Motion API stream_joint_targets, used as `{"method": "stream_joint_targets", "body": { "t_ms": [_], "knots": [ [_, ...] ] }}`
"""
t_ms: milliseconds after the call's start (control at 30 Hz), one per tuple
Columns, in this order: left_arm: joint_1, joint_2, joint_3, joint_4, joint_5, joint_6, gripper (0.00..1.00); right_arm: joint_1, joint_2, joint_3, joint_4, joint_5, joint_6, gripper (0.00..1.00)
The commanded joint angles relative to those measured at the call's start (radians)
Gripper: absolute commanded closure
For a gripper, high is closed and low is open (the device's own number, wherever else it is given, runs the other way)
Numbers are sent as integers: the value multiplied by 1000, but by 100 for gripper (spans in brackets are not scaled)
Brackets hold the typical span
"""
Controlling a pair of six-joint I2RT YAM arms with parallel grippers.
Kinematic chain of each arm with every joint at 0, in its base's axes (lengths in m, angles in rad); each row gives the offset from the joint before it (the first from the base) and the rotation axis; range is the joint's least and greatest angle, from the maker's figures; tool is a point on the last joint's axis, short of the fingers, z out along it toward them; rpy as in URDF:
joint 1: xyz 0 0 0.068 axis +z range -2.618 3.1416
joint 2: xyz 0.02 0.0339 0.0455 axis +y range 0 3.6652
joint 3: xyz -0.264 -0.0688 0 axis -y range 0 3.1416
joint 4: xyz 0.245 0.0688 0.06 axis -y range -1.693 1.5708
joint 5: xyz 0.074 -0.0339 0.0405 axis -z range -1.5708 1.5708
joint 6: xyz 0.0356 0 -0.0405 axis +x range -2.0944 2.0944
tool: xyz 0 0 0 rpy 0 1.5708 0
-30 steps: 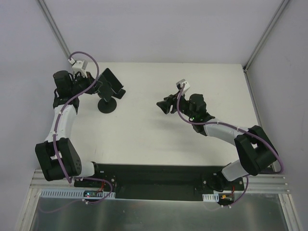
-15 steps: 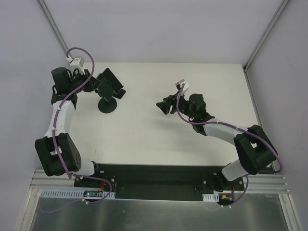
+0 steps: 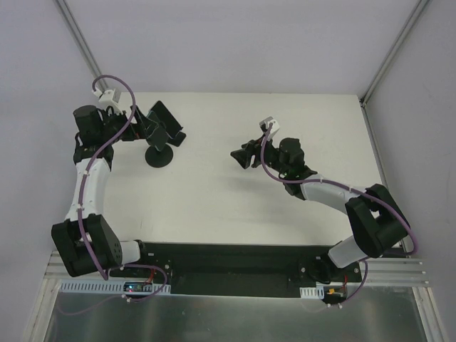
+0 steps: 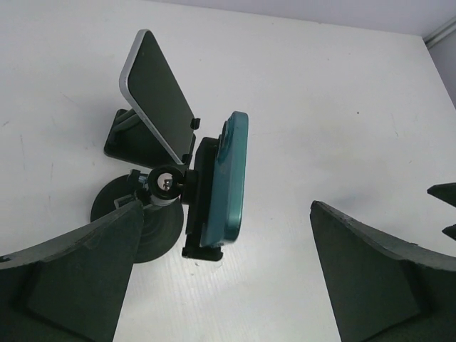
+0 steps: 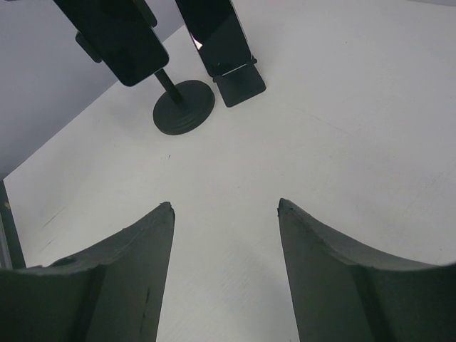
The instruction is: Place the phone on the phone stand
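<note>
The left arm reaches along the table's (image 4: 342,85) left edge toward the far left corner, its wrist turned in toward the phone stand (image 5: 184,107). The left gripper (image 4: 226,205) is spread wide and holds nothing. The phone (image 4: 234,178) sits in the stand's clamp, ahead of the parted fingers and apart from both.

The right arm bends in from the right edge, and the right gripper (image 5: 224,205) hangs over the middle of the table, fingers apart with only bare table between them.

From the left wrist the phone shows edge-on, teal-backed, its face unseen. A finger hides part of the stand's round base. Just behind, a second phone (image 4: 160,96) leans on a wedge stand (image 4: 132,142). The right wrist view cuts off both phones' tops.
</note>
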Motion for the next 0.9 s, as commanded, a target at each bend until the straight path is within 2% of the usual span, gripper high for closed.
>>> {"method": "stream_joint_targets", "body": {
  "t_ms": [0, 133, 167, 200, 233, 300, 333, 400, 467, 500, 567, 600, 633, 667, 733, 767, 833, 867],
  "knots": [
    [-4, -128, -42, 59, -79, -40, 1, -4, 1, 44, 27, -2, -13, 37],
    [-64, -242, -81, 78, -197, -31, 1, -4, -15, 51, -29, 41, -15, 36],
    [-90, -264, -96, 78, -270, -14, 1, -2, -24, 53, -61, 69, -14, 34],
    [-119, -311, -102, 78, -311, 1, 0, -1, -38, 54, -148, 163, -7, 32],
    [-194, -339, -121, 78, -361, 19, 1, 1, -76, 53, -198, 222, 9, 29],
    [-259, -420, -139, 78, -488, 68, 1, 1, -123, 36, -328, 361, 39, 27],
    [-361, -445, -153, 78, -533, 88, 1, 2, -177, 30, -373, 391, 63, 25],
    [-453, -519, -162, 65, -619, 134, 1, 1, -241, 9, -504, 451, 80, 24],
    [-541, -554, -158, 43, -609, 120, 1, 2, -361, -37, -600, 478, 103, 22],
    [-549, -580, -151, 9, -540, 100, 1, 7, -406, -56, -705, 514, 106, 21],
    [-550, -605, -139, -25, -451, 16, 1, 13, -577, -113, -808, 535, 80, 18],
    [-549, -632, -138, -34, -416, -9, 1, 14, -645, -123, -929, 551, 69, 17],
    [-549, -648, -130, -45, -342, -31, 1, 14, -785, -120, -983, 552, 51, 14],
    [-550, -663, -124, -48, -314, -66, 1, 16, -852, -102, -1099, 545, 4, 13],
    [-550, -700, -74, -65, -247, -92, 1, 16, -1015, -50, -1209, 557, -45, 11],
    [-550, -706, -46, -77, -225, -108, 1, 14, -1053, 40, -1308, 575, -81, 10],
    [-550, -712, 66, -128, -195, -125, 1, 16, -1107, 160, -1393, 594, -108, 5],
    [-550, -711, 109, -146, -199, -146, 1, 16, -1113, 279, -1460, 594, -119, 2]
  ]
}}
